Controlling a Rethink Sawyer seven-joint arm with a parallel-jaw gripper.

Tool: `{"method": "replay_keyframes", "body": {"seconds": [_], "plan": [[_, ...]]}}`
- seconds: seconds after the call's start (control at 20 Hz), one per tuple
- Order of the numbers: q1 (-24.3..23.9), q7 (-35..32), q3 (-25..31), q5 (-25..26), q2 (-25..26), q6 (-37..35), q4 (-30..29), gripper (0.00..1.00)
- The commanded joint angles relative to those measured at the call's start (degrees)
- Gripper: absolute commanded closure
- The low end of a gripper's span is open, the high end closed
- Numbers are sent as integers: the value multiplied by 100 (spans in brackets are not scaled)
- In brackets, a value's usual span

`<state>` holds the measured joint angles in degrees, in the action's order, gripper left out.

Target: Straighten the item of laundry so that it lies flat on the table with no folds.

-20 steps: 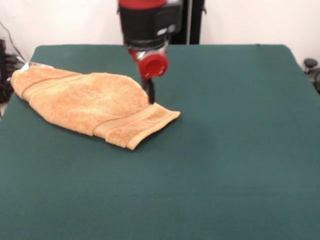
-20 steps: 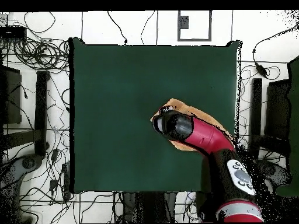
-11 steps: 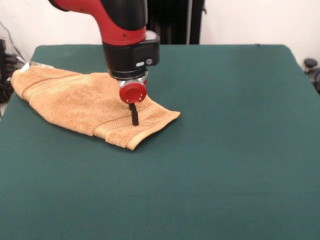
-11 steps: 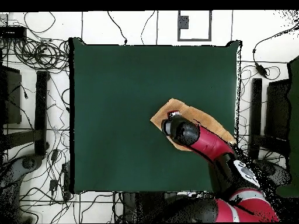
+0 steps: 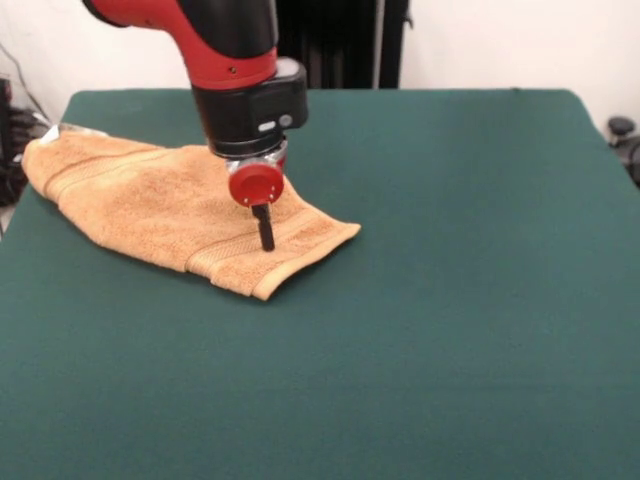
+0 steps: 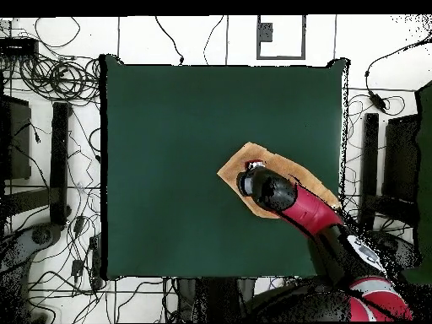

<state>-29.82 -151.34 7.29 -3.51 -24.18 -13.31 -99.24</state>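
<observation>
1. The towel [image 5: 170,205] lies folded on the table [image 5: 450,300], toward the left side in the front view, with one end at the table's left edge.
2. The gripper [image 5: 266,240] points straight down onto the towel's woven border band near its right corner.
3. Gripper state: the fingers appear as one dark tip; clenched or released cannot be determined.
4. In the overhead view, the arm [image 6: 308,211] covers most of the towel [image 6: 253,157].

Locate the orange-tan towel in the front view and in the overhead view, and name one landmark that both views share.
Front view: the towel lies folded at the picture's left, on the table, reaching the table's left edge.
Overhead view: the towel lies right of centre, partly hidden under the arm.
Shared landmark: the gripper, down on the towel's banded end in both views.
</observation>
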Motion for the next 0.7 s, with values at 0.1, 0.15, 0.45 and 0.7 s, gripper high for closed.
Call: {"method": "replay_keyframes", "body": {"seconds": [0.1, 0.15, 0.45, 0.7], "plan": [[-24, 145, 1147, 54, 1115, -373, -468, 0], [-53, 191, 1196, 42, 1172, -462, -428, 0], [354, -84, 886, 28, 986, -511, -336, 0], [440, -191, 929, -177, 709, -1018, -460, 0]]}}
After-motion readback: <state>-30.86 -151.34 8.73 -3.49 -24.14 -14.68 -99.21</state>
